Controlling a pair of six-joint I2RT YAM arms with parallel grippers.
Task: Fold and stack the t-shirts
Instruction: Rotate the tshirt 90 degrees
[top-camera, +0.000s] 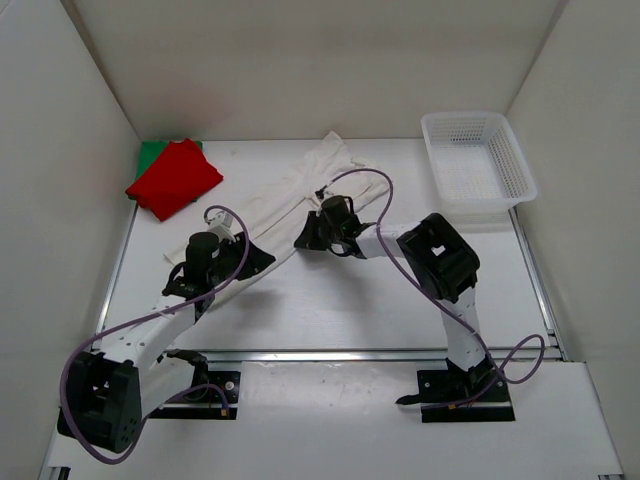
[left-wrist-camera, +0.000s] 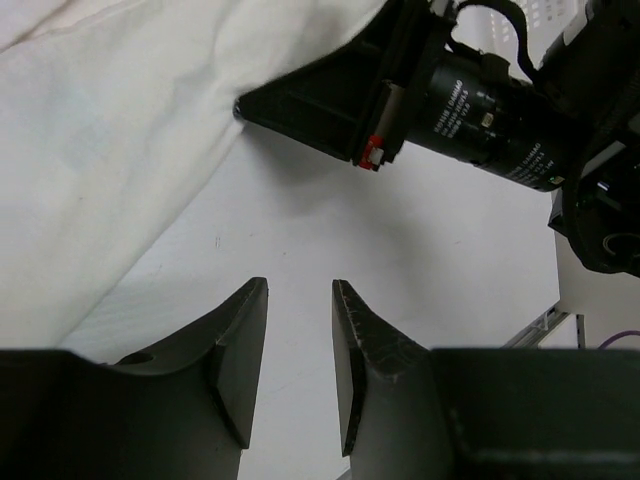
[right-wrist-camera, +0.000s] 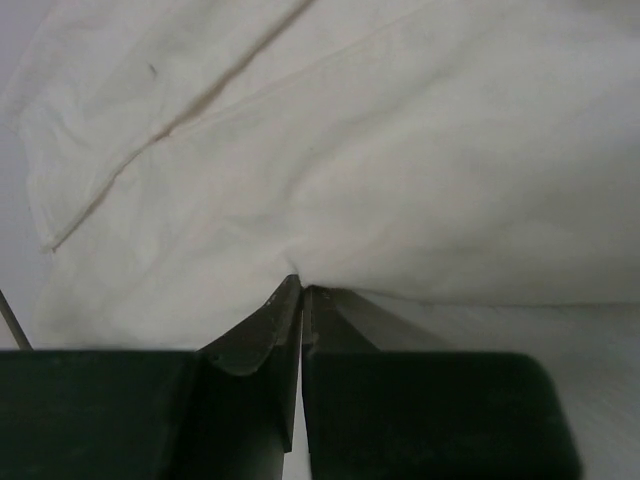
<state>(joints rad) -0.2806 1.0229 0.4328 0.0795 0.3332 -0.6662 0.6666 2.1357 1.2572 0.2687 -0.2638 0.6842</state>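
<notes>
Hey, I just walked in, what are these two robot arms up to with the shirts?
They are folding and stacking t-shirts. The red t-shirt lies folded on the green t-shirt at the far left. The off-white t-shirt lies stretched out mid-table, not yet folded. The right gripper is shut on its near edge, while the left gripper hangs open over the table beside it, holding nothing.

Stacked in the counter's (top-camera: 330, 310) far-left corner: upper t-shirt (top-camera: 175, 180) on lower t-shirt (top-camera: 152, 152). Across the middle, diagonally: third t-shirt (top-camera: 300, 190), with the basket (top-camera: 485, 205) well apart at far right. Along that t-shirt's near edge: left hand (left-wrist-camera: 300, 288) beside it, right hand (right-wrist-camera: 300, 285) touching it.
</notes>
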